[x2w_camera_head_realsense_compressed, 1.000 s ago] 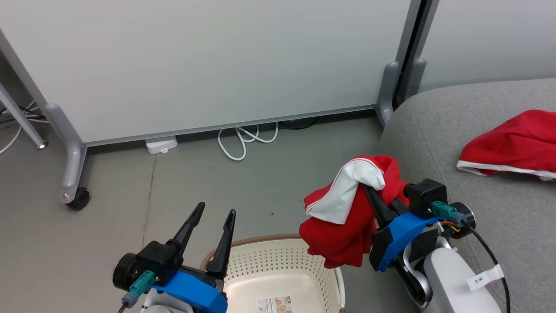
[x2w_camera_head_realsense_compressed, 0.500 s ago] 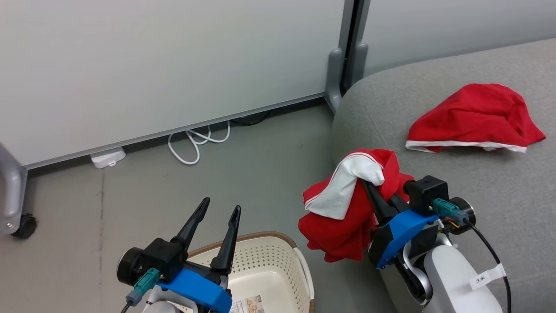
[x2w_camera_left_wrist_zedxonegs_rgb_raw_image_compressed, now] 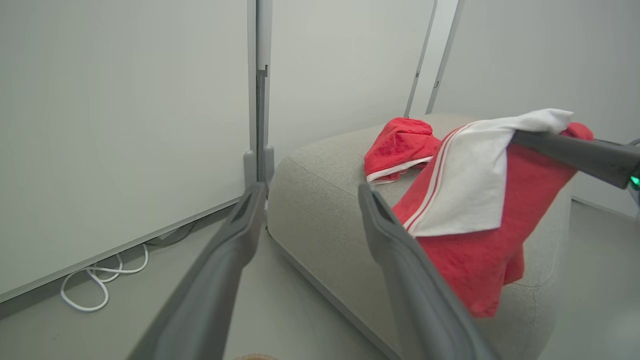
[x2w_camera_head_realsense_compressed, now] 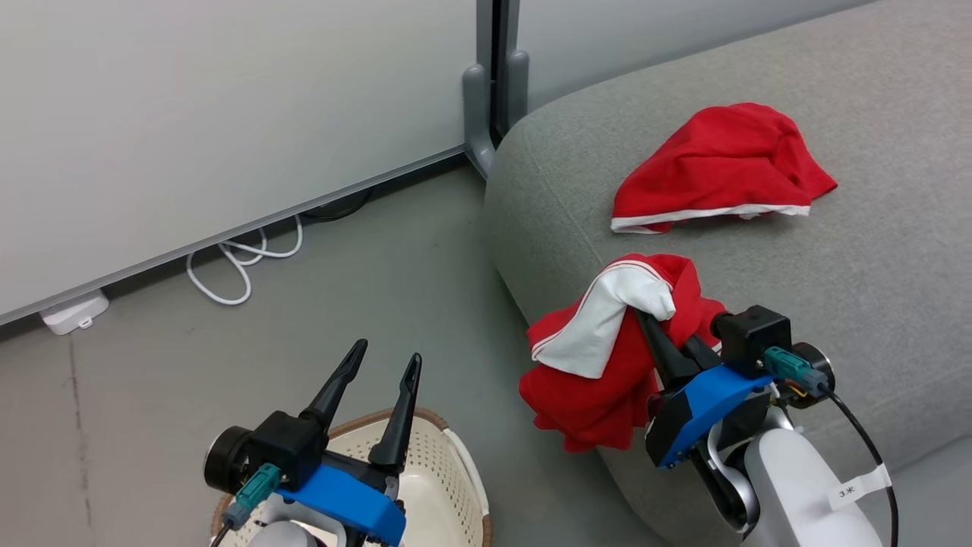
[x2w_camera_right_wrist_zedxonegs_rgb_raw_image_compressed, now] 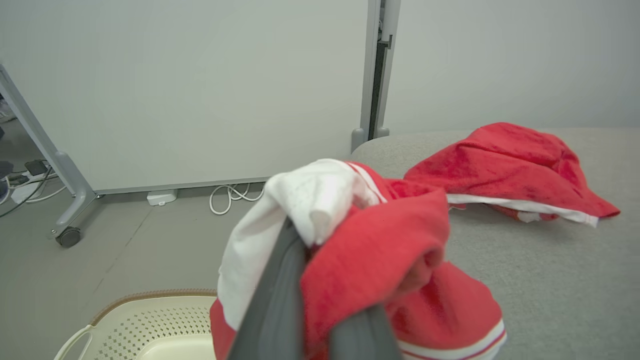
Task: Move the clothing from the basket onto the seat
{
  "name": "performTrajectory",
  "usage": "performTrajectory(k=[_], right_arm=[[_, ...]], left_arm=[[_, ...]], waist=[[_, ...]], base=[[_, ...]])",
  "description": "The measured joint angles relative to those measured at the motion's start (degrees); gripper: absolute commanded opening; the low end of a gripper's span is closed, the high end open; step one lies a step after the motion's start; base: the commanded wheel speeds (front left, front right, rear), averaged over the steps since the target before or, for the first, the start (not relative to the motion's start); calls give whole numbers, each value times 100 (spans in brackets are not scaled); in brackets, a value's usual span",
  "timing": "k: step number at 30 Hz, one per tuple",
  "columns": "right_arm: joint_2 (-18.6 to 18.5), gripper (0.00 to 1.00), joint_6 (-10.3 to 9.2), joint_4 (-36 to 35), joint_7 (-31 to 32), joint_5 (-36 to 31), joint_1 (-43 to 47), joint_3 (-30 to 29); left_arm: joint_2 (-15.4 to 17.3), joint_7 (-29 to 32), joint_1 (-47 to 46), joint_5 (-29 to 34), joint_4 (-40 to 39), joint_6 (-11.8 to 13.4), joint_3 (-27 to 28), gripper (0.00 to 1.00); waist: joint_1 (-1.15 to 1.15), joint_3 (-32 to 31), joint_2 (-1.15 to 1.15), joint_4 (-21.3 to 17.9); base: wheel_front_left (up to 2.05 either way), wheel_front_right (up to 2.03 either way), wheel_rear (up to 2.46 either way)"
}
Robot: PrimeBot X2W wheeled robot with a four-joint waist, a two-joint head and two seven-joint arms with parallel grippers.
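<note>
Basket [x2w_camera_head_realsense_compressed: 444, 479]: cut off at the near edge, interior mostly hidden behind left claw [x2w_camera_head_realsense_compressed: 386, 353], which is released.
Right claw [x2w_camera_head_realsense_compressed: 659, 334]: tips buried in cloth, clenched on held garment [x2w_camera_head_realsense_compressed: 600, 372], at left edge of seat [x2w_camera_head_realsense_compressed: 873, 289].
Second garment [x2w_camera_head_realsense_compressed: 714, 167]: lying on seat, farther right.

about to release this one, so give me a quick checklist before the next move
1. Right tool shut on the held garment: ok.
2. Held garment fully over the seat: not ok, it hangs at the seat's edge, partly above the floor.
3. Bare seat beside the other garment for the drop: ok.
4. Left tool open, holding nothing: ok.
5. Basket emptied: cannot tell, mostly hidden.
</note>
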Motion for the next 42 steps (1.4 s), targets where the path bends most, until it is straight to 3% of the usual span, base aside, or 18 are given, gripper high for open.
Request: performTrajectory(k=[9,17,31,38,42], right_arm=[[-1,0,0,-43,-81,96,76,-14],[0,0,1,-34,-120,109,81,20],[1,0,1,-40,-148,32,-58,-119],[0,0,0,-97,-132,-311,-667,-505],[1,0,1,-143,-38,78,-1259,-806]], left_arm=[[7,-1,-19,64,-15,-2,32,100],[3,-1,-23,74,-14,-11,68,100],[15,-1,-30,94,-46,-29,24,100],[124,0,-158,189,-176,-29,13,100],[221,-1,-383,333,-360,-29,-79,100]], waist=[[0,147,0,-493],[0,217,0,-630],[0,342,0,-575],[0,611,0,-507],[0,925,0,-446]], base=[[0,0,0],[0,0,0],[0,0,0],[0,0,0],[0,0,0]])
